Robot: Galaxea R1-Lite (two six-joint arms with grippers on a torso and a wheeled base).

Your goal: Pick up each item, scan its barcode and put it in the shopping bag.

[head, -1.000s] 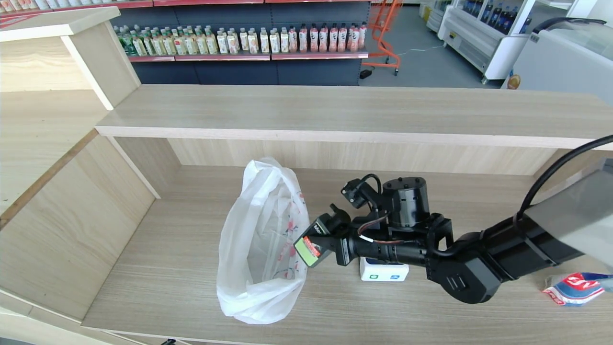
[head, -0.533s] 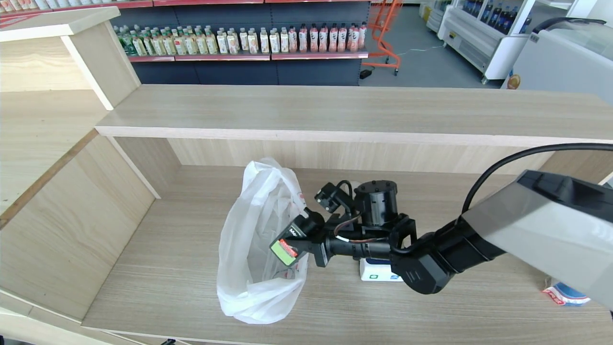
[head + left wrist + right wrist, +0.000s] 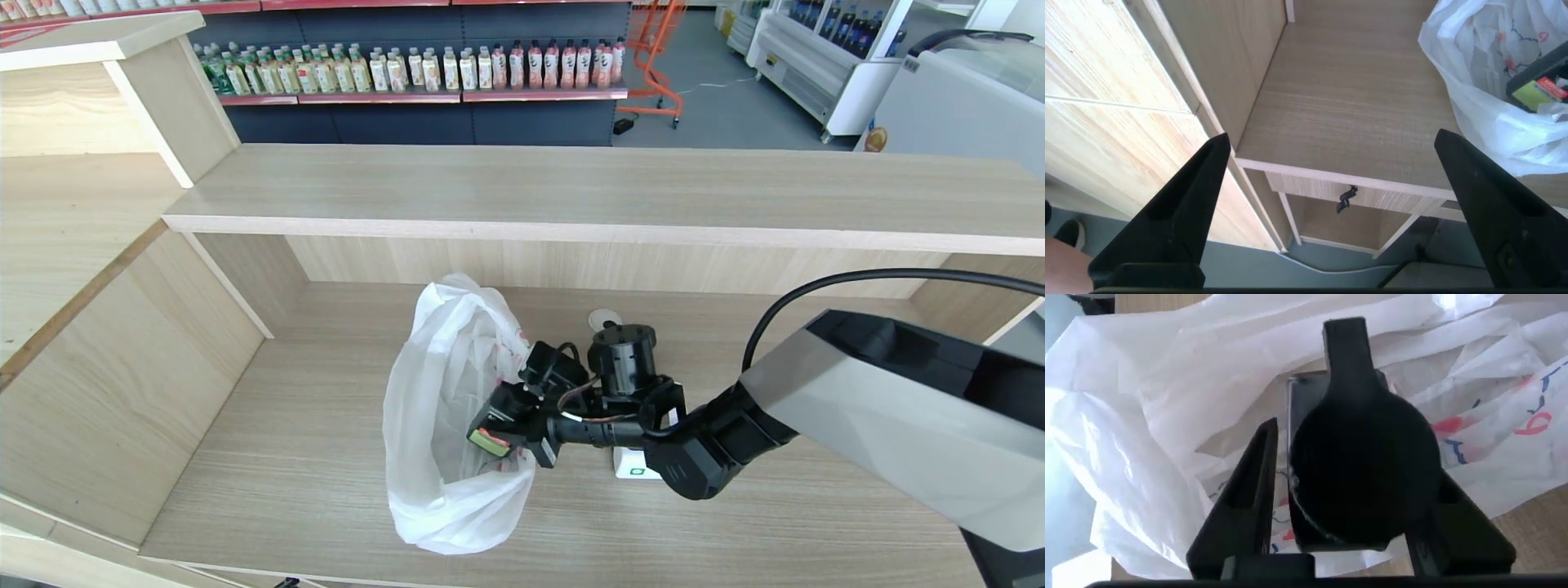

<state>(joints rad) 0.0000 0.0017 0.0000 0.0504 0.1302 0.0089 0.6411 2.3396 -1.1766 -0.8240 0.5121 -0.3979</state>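
Note:
A white plastic shopping bag stands open on the wooden counter. My right gripper is opening to let go of a small dark item with a green and red end, low in the bag's mouth. In the right wrist view the dark item sits between the fingers with the bag's plastic all around it. A white scanner box lies just right of the bag, partly under the arm. My left gripper is open, off the counter's front edge; from there the bag and the item show.
A raised wooden ledge runs behind the counter, and a slanted side wall closes its left end. A small round white disc lies near the back wall. Bare counter stretches left of the bag and along the front.
My right arm has swung left and lowered, carrying the item from beside the bag into its mouth. The bag's rim has shifted slightly. The arm now covers the packet at the counter's right.

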